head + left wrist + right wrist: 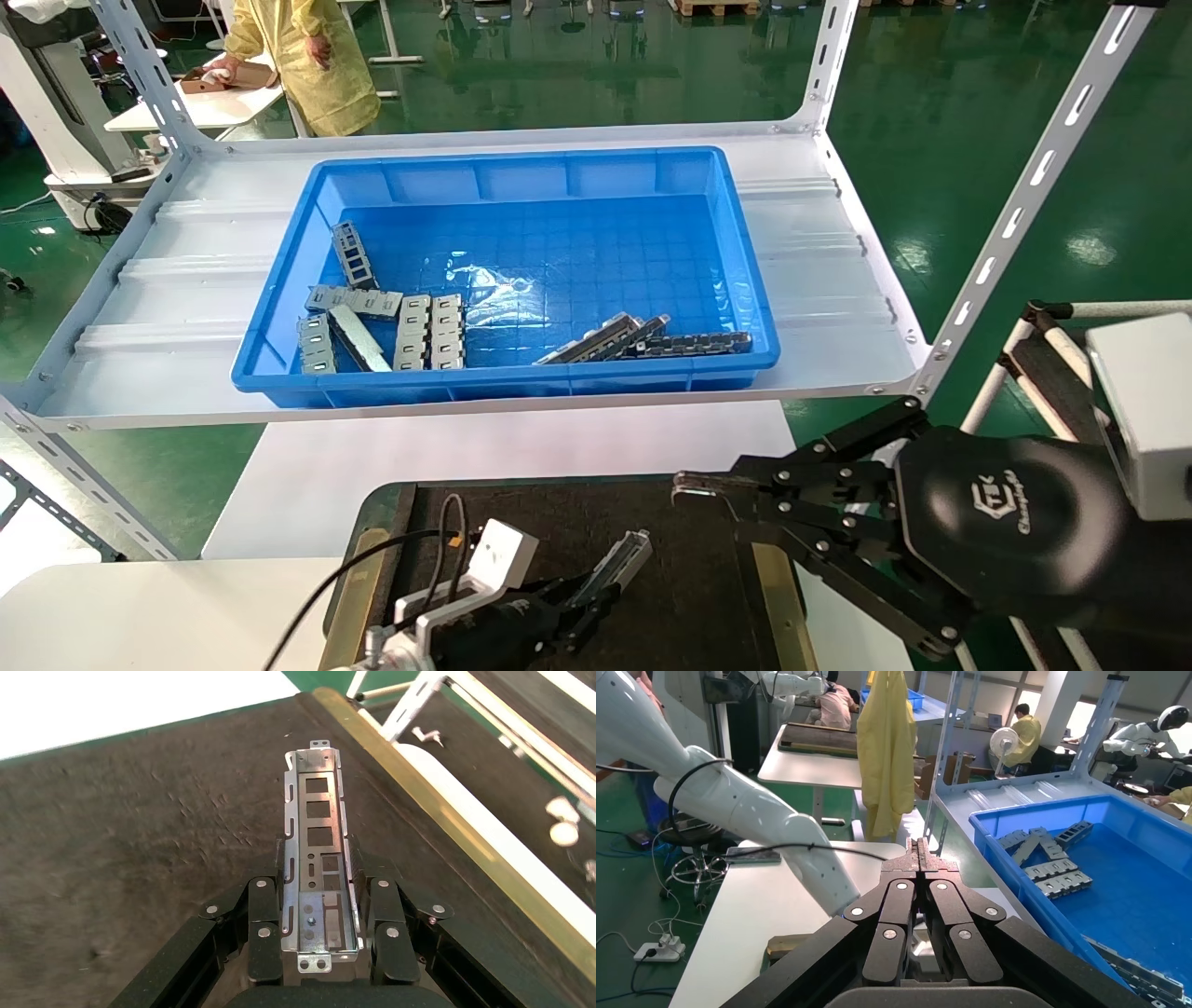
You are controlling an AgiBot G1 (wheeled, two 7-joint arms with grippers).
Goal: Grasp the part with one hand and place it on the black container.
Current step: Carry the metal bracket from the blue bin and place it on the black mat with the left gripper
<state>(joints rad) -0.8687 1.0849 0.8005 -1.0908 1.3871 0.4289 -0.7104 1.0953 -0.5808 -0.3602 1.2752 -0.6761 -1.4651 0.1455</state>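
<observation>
left claw (596,582): bottom centre of the head view, clamped on the part (616,562), fingers pinching both long sides. Most of the arm is cut off by the bottom edge.
part: silver channel bar with rectangular cut-outs, sticking out of the claw up and to the right. In the left wrist view (320,860) its near end is tucked between the fingers (263,913); can't really tell if the far tip touches the felt or hangs just above it.
black container (680,596): dark felt tray along the bottom of the frame, brass strip down its right side, partly hidden by both claws. The part sits over it.
right claw (680,486): lower right of the frame, over the tray's right edge, fingers pressed together with nothing between them. Same story in its wrist view (921,846).
blue bin (745,280): up on the shelf desk (186,280), centre frame, with more metal parts heaped in its lower left corner and along the front wall. Those by the front wall are partly hidden behind the rim.
</observation>
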